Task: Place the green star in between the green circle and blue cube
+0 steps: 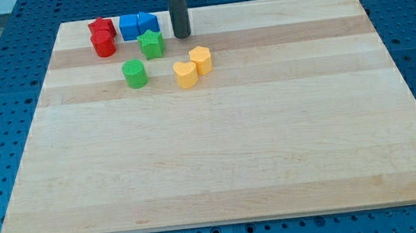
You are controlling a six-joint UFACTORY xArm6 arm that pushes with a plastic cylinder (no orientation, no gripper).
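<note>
The green star [152,43] sits near the view's top left, just below the blue blocks. The green circle [134,73] lies below and left of the star. A blue cube [130,26] and a second blue block [147,22] stand side by side above the star. My tip [182,35] rests on the board just right of the green star and right of the blue blocks, with a small gap to the star.
Two red blocks [102,35] sit left of the blue ones. Two yellow blocks [192,67] lie below my tip, right of the green circle. The wooden board [218,146] lies on a blue perforated table.
</note>
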